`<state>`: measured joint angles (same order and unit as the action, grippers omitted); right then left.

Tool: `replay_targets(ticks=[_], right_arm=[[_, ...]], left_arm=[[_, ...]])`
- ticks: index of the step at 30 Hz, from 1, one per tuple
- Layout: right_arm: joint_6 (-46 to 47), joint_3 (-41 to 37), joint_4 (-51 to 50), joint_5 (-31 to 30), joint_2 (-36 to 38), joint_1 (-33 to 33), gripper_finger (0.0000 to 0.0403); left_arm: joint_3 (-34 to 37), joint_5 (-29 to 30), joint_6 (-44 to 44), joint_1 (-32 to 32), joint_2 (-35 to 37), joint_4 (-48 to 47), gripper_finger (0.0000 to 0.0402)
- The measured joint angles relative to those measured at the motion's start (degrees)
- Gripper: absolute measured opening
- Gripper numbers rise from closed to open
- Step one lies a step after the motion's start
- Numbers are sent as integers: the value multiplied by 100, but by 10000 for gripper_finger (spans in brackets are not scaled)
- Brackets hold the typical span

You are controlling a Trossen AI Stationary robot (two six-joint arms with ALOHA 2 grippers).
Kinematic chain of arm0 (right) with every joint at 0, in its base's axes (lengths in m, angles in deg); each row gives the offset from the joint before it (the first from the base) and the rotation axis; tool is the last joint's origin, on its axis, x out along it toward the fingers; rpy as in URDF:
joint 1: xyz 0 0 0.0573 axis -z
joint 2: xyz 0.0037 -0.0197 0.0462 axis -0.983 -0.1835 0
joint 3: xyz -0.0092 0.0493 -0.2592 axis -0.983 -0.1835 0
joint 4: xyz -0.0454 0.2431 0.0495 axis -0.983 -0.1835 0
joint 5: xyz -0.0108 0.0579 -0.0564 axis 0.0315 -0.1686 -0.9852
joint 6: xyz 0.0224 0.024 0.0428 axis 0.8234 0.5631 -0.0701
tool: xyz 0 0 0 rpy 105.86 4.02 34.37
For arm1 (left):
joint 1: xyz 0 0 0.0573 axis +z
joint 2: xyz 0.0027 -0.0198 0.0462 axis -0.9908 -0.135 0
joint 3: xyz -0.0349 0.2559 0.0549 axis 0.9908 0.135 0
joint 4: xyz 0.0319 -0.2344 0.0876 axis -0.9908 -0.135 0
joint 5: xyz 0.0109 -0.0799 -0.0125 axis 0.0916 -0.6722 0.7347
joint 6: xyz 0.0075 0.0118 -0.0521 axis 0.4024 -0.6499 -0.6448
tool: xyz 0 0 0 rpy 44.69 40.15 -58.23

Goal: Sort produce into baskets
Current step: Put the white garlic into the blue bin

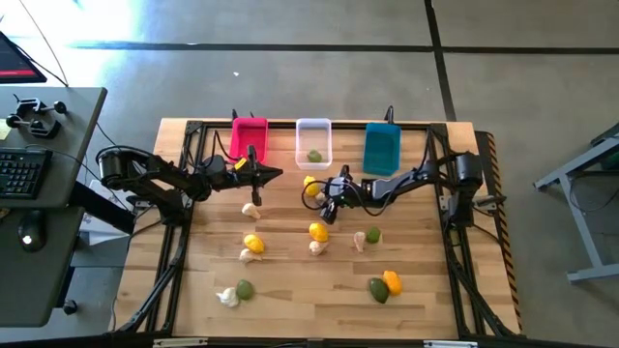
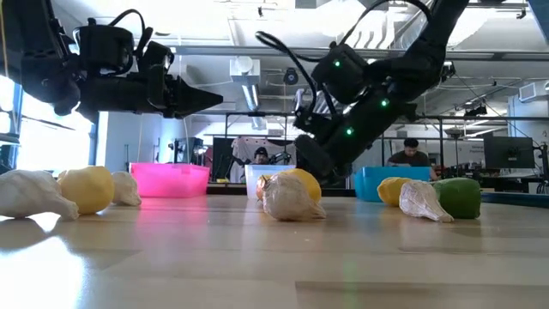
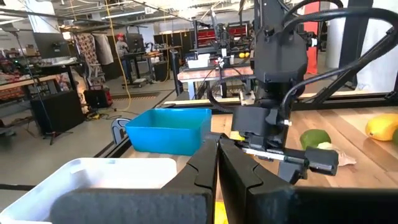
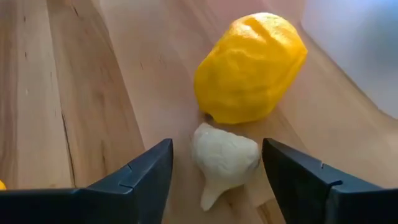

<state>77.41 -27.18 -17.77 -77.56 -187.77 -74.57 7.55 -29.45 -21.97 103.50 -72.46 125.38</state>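
From above, 3 plastic bins are counted along the far edge, pink (image 1: pixel 249 137), translucent white (image 1: pixel 313 141) with 1 green lime-like piece (image 1: pixel 314 156) inside, and teal (image 1: pixel 382 147), with roughly 4 yellow, 3 green and 5 off-white pieces loose on the wooden table (image 1: pixel 290 290).

At table height, the left gripper (image 2: pixel 206 100) is seen pinched closed and empty above the pink bin.

In the right wrist view, the right gripper (image 4: pixel 217 171) is spread wide around a knobbly off-white garlic bulb (image 4: pixel 225 158) touching a yellow lemon-like piece (image 4: pixel 252 65); the lemon could be nudged, or the bulb squeezed out sideways.

Bare wood lay on either side of the garlic (image 4: pixel 225 160) between the right gripper's (image 4: pixel 217 177) spread fingers. A lemon (image 4: pixel 251 67) crowded it at twelve o'clock, the white basket's wall (image 4: pixel 357 43) at two.
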Motion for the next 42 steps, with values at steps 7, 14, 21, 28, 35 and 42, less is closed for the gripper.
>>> replay_targets(ticks=[7,14,21,28,35,42], right_arm=[[-130,3,-165,19,-2,0,167],[-155,3,-174,30,128,0,85],[140,3,-891,51,1376,330,80],[-212,5,-2730,-576,2868,1520,79],[-366,-13,-3263,-438,2695,3137,79],[-483,-15,-3133,-71,1960,4003,79]], left_arm=[[-26,3,0,-2,0,-19,0],[-28,7,432,73,0,-256,0],[-28,21,729,393,-2,-297,0],[-29,24,391,577,-2,-266,0],[-199,22,201,575,-2,-338,0],[-352,113,194,575,-2,-692,0]])
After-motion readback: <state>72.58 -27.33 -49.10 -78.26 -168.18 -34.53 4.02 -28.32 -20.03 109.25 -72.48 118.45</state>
